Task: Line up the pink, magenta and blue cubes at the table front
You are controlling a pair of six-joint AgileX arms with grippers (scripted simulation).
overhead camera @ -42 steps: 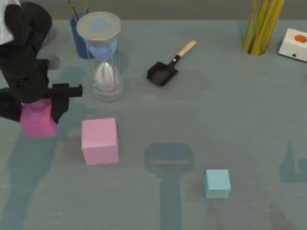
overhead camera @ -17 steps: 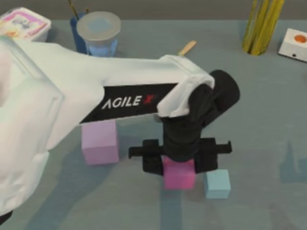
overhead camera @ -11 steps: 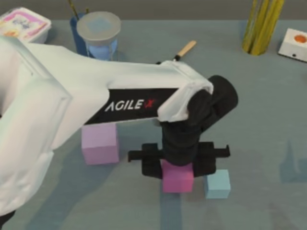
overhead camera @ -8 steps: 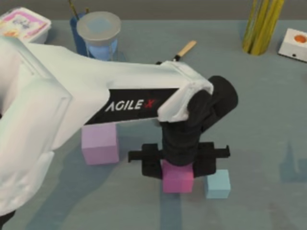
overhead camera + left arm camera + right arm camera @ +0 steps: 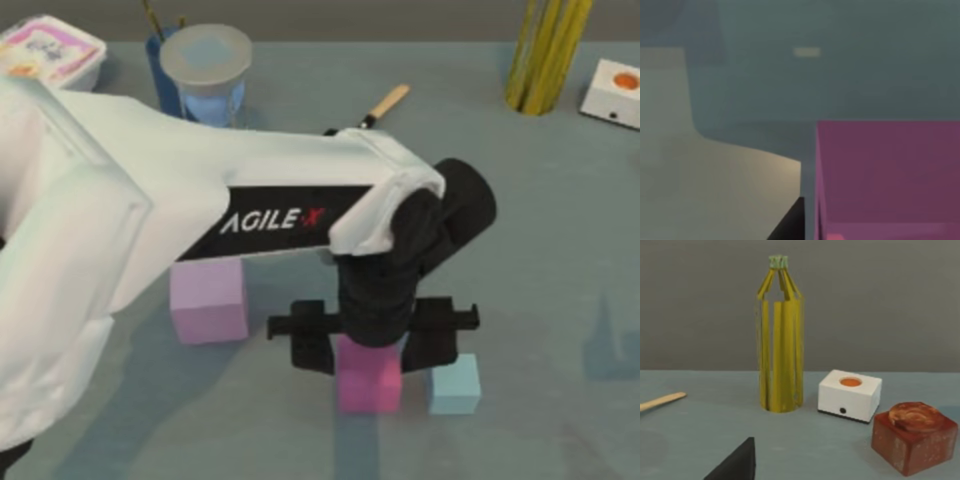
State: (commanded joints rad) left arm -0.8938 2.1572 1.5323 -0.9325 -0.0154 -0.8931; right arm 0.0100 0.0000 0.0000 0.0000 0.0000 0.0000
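While left gripper (image 5: pixel 372 338) reaches to table (image 5: pixel 540 250) front, open fingers flank magenta cube (image 5: pixel 369 374) (directly beneath claw); blue cube (image 5: pixel 455 384) just right of claw, pink cube (image 5: pixel 208 300) well left. Right arm out of sight.

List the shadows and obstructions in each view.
Top view: the left arm hides much of the table and shadows the pink cube; its left tool sits over the magenta cube; right arm unseen. Left wrist view: magenta cube looms close. Right wrist view: evenly lit.
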